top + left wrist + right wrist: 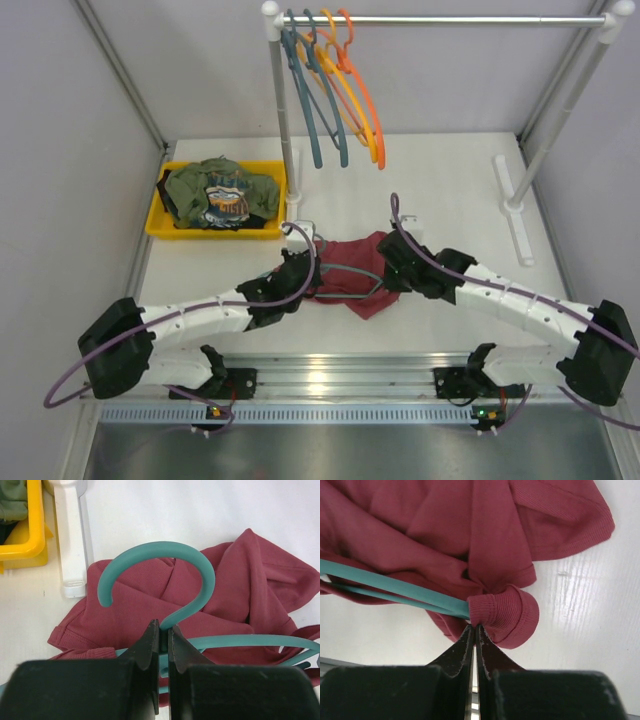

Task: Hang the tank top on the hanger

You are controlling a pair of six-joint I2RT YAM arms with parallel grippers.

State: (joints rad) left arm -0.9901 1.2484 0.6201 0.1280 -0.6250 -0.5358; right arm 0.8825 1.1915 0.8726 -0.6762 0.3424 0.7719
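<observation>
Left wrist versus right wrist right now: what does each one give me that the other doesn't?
Left wrist only: the hanger's hook, with the left gripper shut on its neck, plus a corner of the yellow bin and the white rack foot. Right wrist only: the right gripper shut, its tips against the rolled ribbed edge at the hanger arm's end; whether fabric is pinched is unclear. Both: the crumpled tank top with the hanger's teal arm running across it, on the white table.
</observation>
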